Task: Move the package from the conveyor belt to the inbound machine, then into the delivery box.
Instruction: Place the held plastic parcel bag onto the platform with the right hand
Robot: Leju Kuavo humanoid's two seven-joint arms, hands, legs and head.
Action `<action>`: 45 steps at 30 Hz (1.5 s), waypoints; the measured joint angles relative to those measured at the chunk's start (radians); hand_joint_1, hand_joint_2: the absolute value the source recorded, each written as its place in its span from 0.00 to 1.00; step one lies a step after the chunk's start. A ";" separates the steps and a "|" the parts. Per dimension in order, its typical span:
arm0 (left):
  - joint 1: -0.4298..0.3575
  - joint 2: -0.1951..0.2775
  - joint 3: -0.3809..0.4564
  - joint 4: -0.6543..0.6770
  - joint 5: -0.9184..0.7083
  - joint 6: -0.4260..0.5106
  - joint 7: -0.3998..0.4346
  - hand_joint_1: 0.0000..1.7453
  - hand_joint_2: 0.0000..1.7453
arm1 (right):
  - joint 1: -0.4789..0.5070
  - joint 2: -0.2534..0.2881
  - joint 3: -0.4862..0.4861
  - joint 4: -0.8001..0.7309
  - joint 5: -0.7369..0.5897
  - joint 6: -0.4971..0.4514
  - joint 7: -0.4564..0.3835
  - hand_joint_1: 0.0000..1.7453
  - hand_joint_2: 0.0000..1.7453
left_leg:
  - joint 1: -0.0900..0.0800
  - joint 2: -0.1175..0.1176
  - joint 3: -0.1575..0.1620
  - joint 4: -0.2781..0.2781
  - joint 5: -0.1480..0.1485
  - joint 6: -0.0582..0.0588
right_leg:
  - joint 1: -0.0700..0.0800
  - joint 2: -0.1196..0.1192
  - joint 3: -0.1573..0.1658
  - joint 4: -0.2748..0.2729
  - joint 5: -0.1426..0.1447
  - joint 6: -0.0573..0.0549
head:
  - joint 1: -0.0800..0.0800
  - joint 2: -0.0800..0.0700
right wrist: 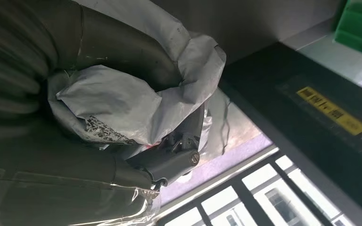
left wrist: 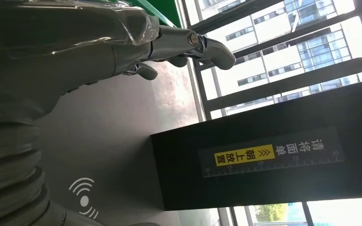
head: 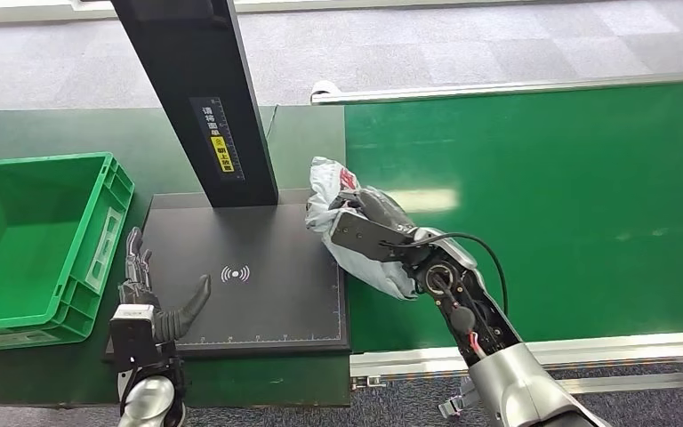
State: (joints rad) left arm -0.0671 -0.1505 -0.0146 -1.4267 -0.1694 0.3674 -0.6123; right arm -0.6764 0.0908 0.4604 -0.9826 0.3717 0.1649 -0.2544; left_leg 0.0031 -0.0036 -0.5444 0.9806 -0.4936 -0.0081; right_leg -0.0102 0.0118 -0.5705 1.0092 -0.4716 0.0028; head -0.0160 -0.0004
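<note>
Beside the green conveyor belt (head: 534, 205), a flat black scanner pad (head: 258, 285) with a tall black post (head: 204, 98) lies on the dark green tabletop (head: 53, 133), grey carpet beyond. The right hand (head: 369, 229) grips a crumpled grey plastic package (head: 333, 191) at the pad's edge. The left hand (head: 147, 298) rests empty with fingers spread, near a green plastic crate (head: 98, 249).

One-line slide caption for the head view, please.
Right hand holds the grey package at the scan pad's edge; left hand rests open.

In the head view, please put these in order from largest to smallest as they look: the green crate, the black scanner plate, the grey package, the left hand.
1. Black scanner plate and green crate: they look about alike, so I do not rank them.
2. Grey package, partly hidden by the right hand that grips it.
3. Left hand.
</note>
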 joint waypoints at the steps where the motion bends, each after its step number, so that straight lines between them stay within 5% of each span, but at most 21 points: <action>1: -0.002 0.001 0.001 0.000 0.000 0.001 0.000 0.00 1.00 | -0.016 0.012 0.017 0.018 -0.009 0.000 0.004 1.00 1.00 | 0.000 0.000 0.000 0.000 0.000 0.000 | 0.000 0.000 0.000 0.000 0.000 0.000 | 0.000 0.000; 16: -0.020 0.004 0.019 0.000 0.000 0.016 0.000 0.00 1.00 | -0.130 0.174 0.165 0.179 -0.060 0.052 0.031 1.00 1.00 | 0.000 0.001 -0.001 0.000 0.000 0.000 | 0.000 0.001 -0.001 0.000 0.000 0.000 | 0.000 0.000; 21: -0.028 0.004 0.019 0.001 0.003 0.015 -0.001 0.00 1.00 | -0.156 0.232 0.252 0.196 -0.167 0.058 0.070 1.00 1.00 | 0.000 0.001 -0.001 0.000 0.000 0.000 | 0.000 0.000 -0.002 0.000 0.000 0.000 | 0.000 0.000; 25: -0.036 0.004 0.020 0.003 0.003 0.016 -0.001 0.00 1.00 | -0.177 0.250 0.321 0.205 -0.229 0.047 0.085 0.00 1.00 | 0.000 0.000 -0.001 0.000 0.000 0.000 | 0.000 0.000 -0.002 0.000 0.000 0.000 | 0.000 0.000; 38: -0.039 0.004 0.035 0.018 -0.002 0.010 0.012 0.00 1.00 | -0.191 0.251 0.361 0.309 -0.277 0.044 0.046 0.00 1.00 | 0.000 0.000 -0.001 0.000 0.000 0.000 | 0.000 0.000 -0.002 0.000 0.000 0.000 | 0.000 0.000; 45: -0.018 0.003 0.059 0.015 -0.019 0.007 0.021 0.00 1.00 | -0.135 0.193 0.292 0.288 -0.304 0.031 -0.021 0.00 1.00 | 0.000 -0.001 0.000 0.000 0.000 0.000 | 0.000 0.000 -0.001 0.000 0.000 0.000 | 0.000 0.000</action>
State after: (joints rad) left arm -0.0854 -0.1475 0.0441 -1.4113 -0.1883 0.3740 -0.5913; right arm -0.8117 0.2837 0.7524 -0.6944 0.0677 0.1954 -0.2758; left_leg 0.0029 -0.0046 -0.5448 0.9811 -0.4936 -0.0082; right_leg -0.0104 0.0120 -0.5720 1.0089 -0.4716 0.0027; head -0.0156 -0.0004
